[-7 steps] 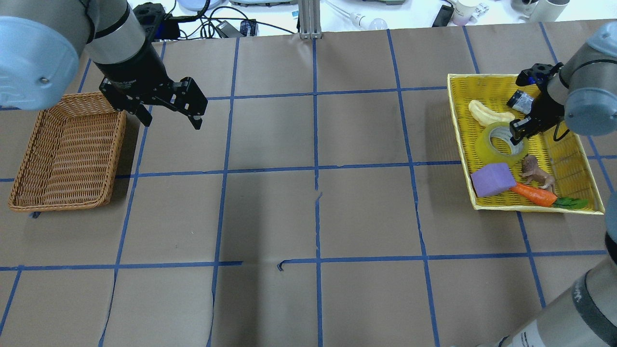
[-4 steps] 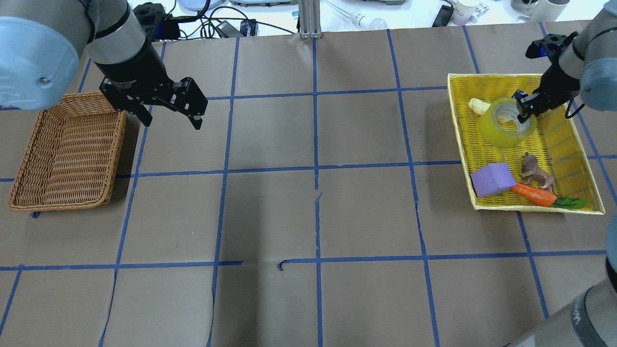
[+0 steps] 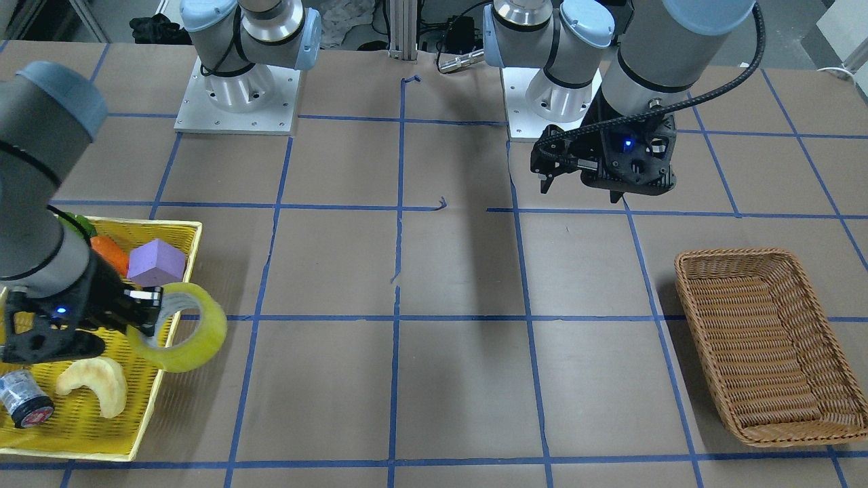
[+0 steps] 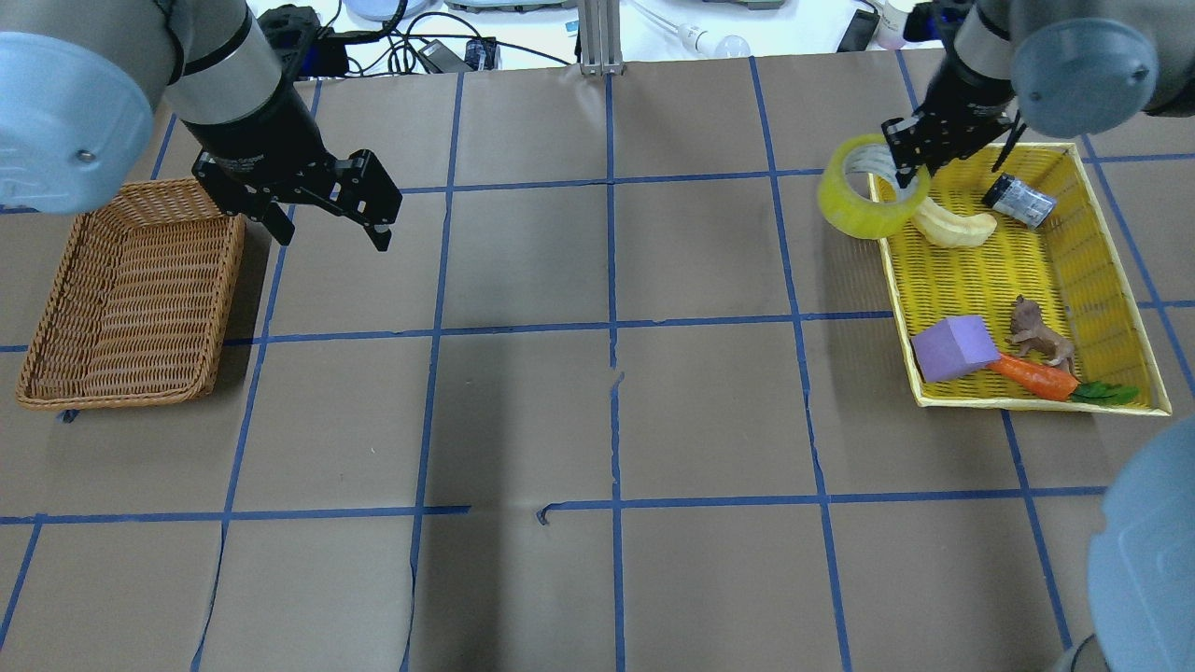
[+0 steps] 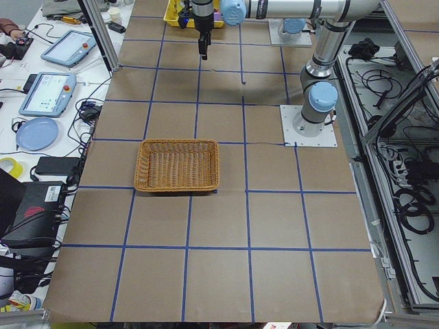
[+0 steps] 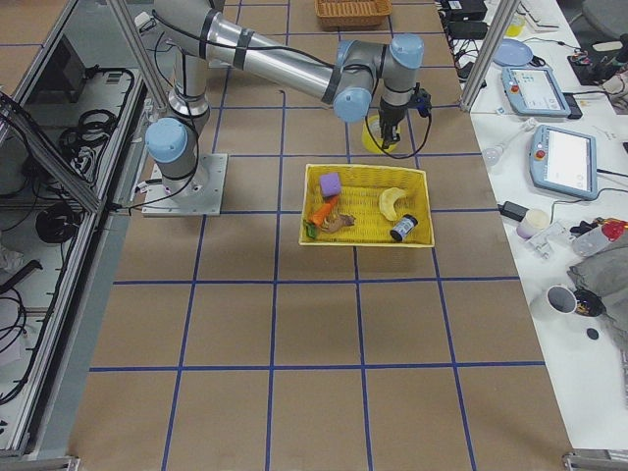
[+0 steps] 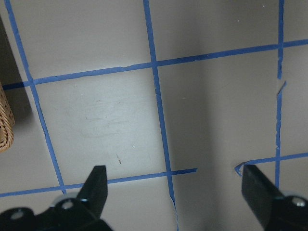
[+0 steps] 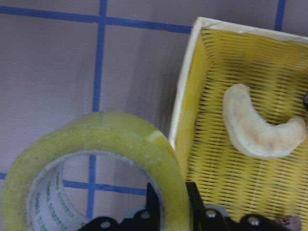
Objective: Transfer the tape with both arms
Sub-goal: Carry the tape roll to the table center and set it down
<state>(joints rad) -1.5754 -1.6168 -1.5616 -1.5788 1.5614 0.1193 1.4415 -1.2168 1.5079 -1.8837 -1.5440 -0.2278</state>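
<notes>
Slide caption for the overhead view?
Right gripper holds the tape above the yellow tray's edge; left gripper hangs open beside the wicker basket.

Tape (image 4: 871,189) over rim of tray (image 4: 991,280); basket (image 4: 131,289) well apart, opposite end.

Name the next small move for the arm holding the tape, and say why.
Probably carry the tape roll toward the table's middle. The right claw is shut on its wall, holding it lifted over the rim of the yellow tray. The left claw hovers open beside the wicker basket, far across the table, so a handover needs that gap closed.
</notes>
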